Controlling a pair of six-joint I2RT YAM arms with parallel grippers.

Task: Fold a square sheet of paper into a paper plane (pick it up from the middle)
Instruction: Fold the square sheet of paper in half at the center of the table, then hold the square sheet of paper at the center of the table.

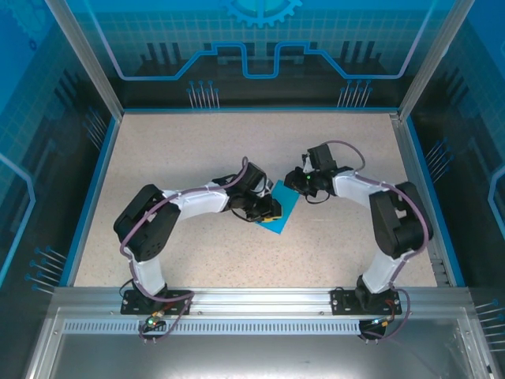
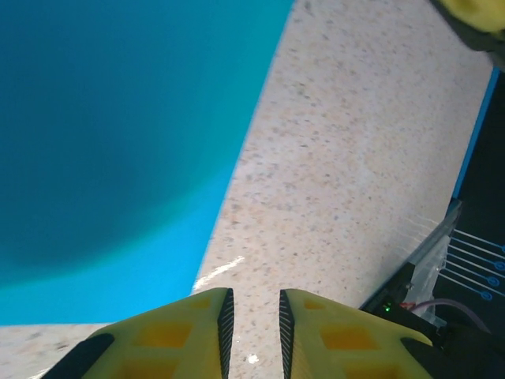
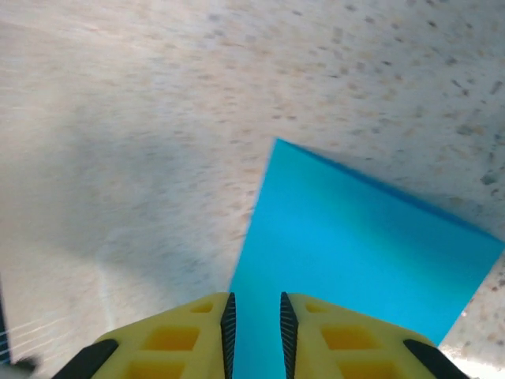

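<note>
The counter (image 1: 197,150) is a flat, speckled surface. The square sheet of paper (image 1: 286,202) lies on it just right of centre in the top view, between the two arm tips. The sheet (image 2: 118,118) fills the upper left of the left wrist view, and the sheet (image 3: 355,253) takes the lower right of the right wrist view.

Handling, as judged: light, thin and limp, easily creased, and hard to lift off a flat surface. Take hold at the middle by pinching up a ridge.

The left gripper (image 2: 254,335) has its jaws drawn nearly together on nothing, above the sheet, near its lower end in the top view. The right gripper (image 3: 254,335) has its jaws likewise nearly together over the sheet; they do not pinch it.
</note>
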